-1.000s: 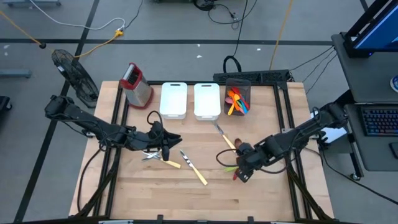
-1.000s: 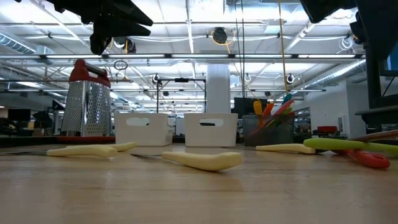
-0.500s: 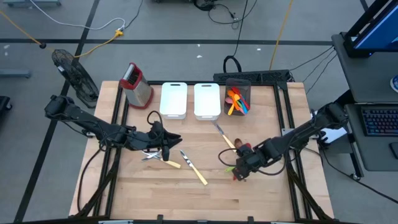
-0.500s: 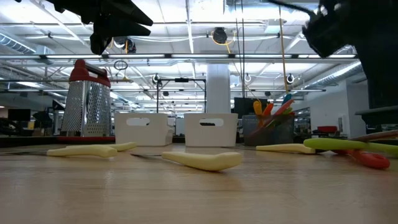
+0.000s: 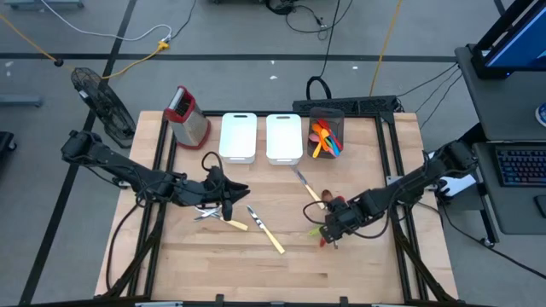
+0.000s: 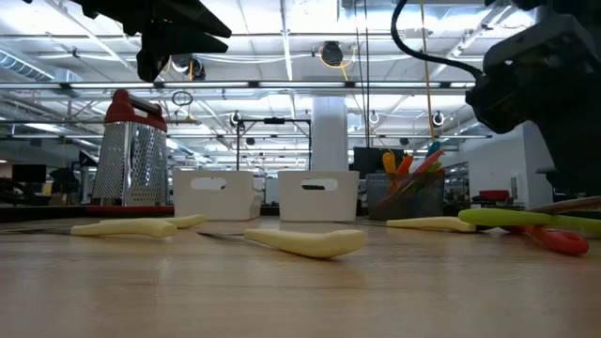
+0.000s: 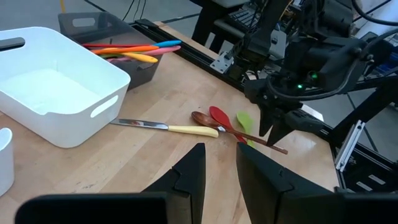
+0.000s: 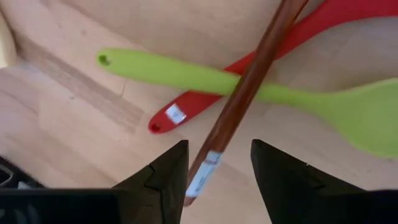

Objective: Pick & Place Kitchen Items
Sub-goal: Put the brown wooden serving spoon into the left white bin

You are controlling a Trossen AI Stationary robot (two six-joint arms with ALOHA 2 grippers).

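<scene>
Spoons [image 8: 249,87] beneath right pincer [image 8: 217,168]: three; white bins [image 5: 238,136]: two.

Dark jointed arms, looping black cables

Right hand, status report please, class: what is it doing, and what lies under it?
Right hand open, low over crossed spoons. Wooden handle lies between its fingers, across green spoon and red spoon. Nothing gripped. Left hand empty, waiting mid-table.

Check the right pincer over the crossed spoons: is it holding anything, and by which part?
Nothing held. The right pincer stands open around the wooden spoon handle's end.
</scene>
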